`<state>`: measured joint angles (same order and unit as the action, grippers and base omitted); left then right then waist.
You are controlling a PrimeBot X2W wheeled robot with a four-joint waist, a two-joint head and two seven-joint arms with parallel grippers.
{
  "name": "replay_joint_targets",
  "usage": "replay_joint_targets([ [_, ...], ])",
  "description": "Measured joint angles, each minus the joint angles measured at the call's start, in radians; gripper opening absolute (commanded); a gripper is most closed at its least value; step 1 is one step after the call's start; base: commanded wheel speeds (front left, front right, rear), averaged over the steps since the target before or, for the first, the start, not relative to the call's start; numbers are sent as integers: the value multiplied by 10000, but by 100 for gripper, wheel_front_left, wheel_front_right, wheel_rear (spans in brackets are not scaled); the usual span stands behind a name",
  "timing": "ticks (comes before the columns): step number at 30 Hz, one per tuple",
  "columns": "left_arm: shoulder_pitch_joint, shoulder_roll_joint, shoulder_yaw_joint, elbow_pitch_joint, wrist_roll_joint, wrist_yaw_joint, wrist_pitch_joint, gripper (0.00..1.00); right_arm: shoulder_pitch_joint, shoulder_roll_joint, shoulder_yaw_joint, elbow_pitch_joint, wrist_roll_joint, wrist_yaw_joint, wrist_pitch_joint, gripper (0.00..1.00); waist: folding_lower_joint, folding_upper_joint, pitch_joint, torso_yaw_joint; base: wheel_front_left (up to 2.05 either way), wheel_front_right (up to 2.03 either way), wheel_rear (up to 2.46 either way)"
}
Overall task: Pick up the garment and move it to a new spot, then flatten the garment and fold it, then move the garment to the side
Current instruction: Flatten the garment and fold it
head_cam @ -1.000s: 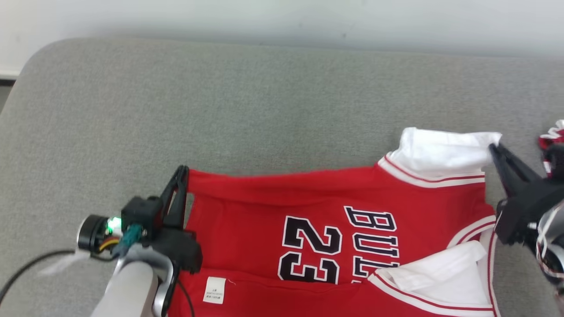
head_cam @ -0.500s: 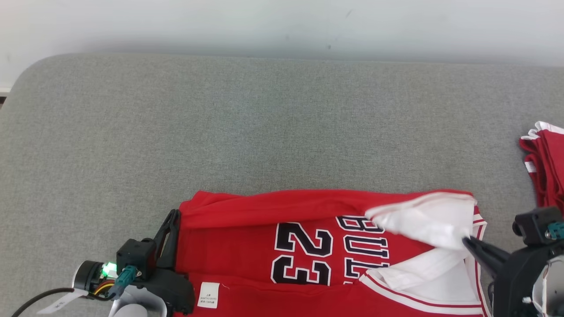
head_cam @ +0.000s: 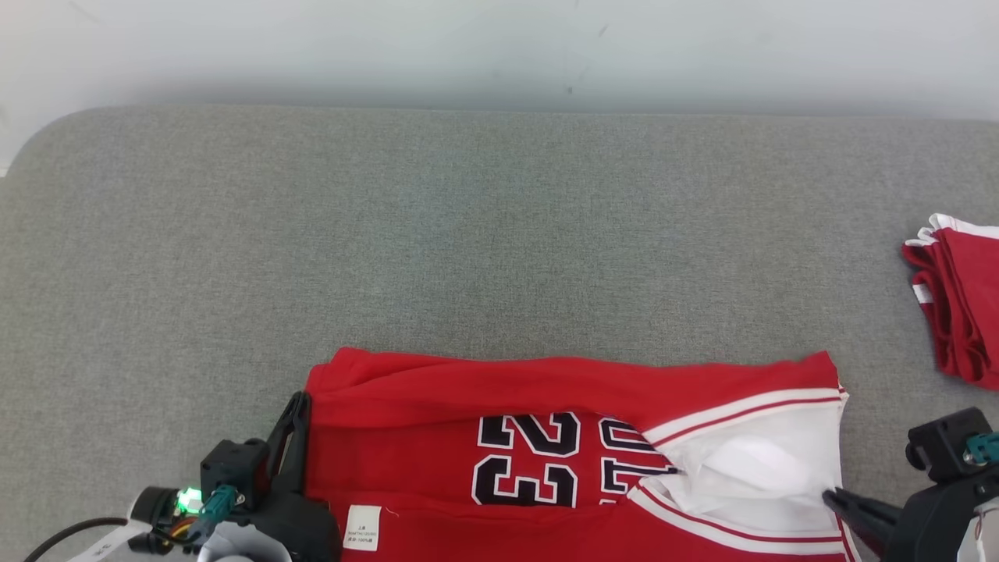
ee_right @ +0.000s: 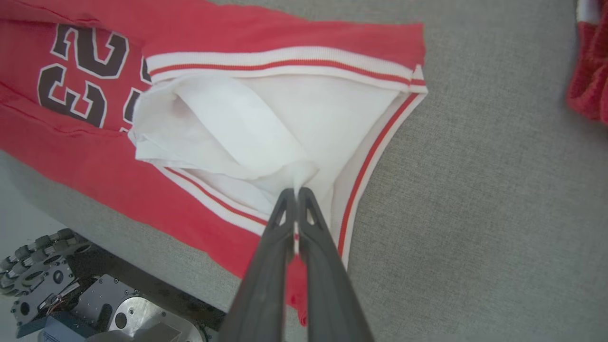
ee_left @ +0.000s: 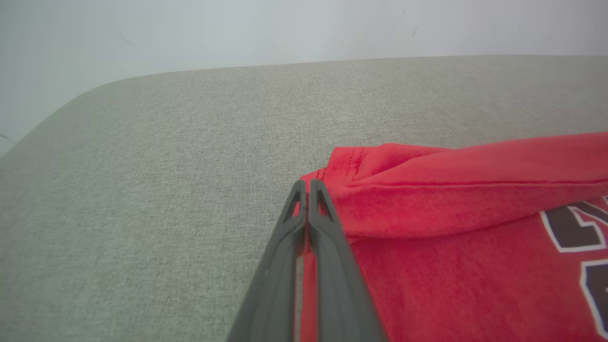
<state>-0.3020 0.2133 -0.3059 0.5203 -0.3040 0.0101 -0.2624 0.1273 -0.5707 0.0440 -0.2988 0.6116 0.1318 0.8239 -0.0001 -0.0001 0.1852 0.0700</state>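
The red jersey garment (head_cam: 390, 468) before me bears black, white-outlined numerals, white red-striped trim and white lining; the fabric-covered counter (head_cam: 468, 234) is speckled grey.

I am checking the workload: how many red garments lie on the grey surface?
2: the jersey near the front edge, and a folded red pile at the far right, which may hide more pieces.

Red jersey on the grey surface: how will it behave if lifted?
Likely floppy: the red jersey lies doubled in soft rolls, so it should sag between left gripper and right gripper. Probably light, since thin fingertip pinches seem to hold it. The loose white lining may bunch or slip.
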Motion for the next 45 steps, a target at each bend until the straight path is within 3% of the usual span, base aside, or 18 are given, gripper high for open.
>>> replay_joint_targets([
  [1,49,-27,27,12,-25,0,0,22,59,31,-29,-61,35,0,113,0,0,0,-1,-3,0,0,0],
  [2,122,-58,40,27,-29,0,0,37,128,58,-48,-125,46,0,222,0,0,0,-1,-6,0,0,0],
  [5,217,-121,134,79,-58,8,0,49,261,176,-69,-263,54,0,474,0,1,0,-15,-14,0,0,0],
  [6,267,-146,167,71,-65,59,0,63,333,198,-56,-290,92,0,598,0,2,0,-25,-16,0,0,0],
  [7,358,-165,192,69,-75,79,0,89,410,242,-56,-309,121,0,704,0,1,0,-33,-15,0,0,0],
  [8,431,-178,209,71,-86,92,0,100,489,280,-56,-307,121,0,784,0,0,0,-37,-11,0,0,0],
  [14,659,-257,391,40,-155,209,0,100,609,305,-117,-259,111,0,991,0,1,0,-45,-1,0,0,0],
  [15,716,-263,433,23,-157,213,0,100,615,345,-144,-194,69,0,1005,33,1,1,-44,-2,0,0,0],
  [16,772,-280,481,6,-159,257,0,100,621,391,-142,-134,38,0,1062,57,1,1,-45,-1,0,0,0],
  [17,804,-307,539,-36,-165,284,0,100,649,451,-134,-102,40,0,1145,93,1,1,-50,1,0,0,0],
  [18,834,-332,610,-117,-178,341,0,100,694,537,-125,-69,44,0,1262,100,1,1,-58,0,0,0,0],
  [24,1411,-485,1281,-1143,-259,529,0,100,997,867,-393,-90,-21,0,1501,100,1,1,-108,-31,0,0,0],
  [28,1878,-673,2017,-2683,-142,512,0,100,997,1005,-575,-430,-8,0,1162,100,1,1,-123,-84,0,0,0],
  [33,2524,-1262,2917,-4945,-102,-35,0,100,1030,1423,-1306,-698,-313,0,694,100,1,1,-167,-80,0,0,0],
  [37,2844,-1524,3277,-6301,-98,-523,-2,100,965,2380,-2410,-514,-1390,0,351,100,0,1,-181,-21,0,0,0],
  [45,3193,-1622,2637,-6991,-263,-974,0,100,196,4546,-3001,314,-2987,0,71,100,0,1,-56,194,0,0,0],
])
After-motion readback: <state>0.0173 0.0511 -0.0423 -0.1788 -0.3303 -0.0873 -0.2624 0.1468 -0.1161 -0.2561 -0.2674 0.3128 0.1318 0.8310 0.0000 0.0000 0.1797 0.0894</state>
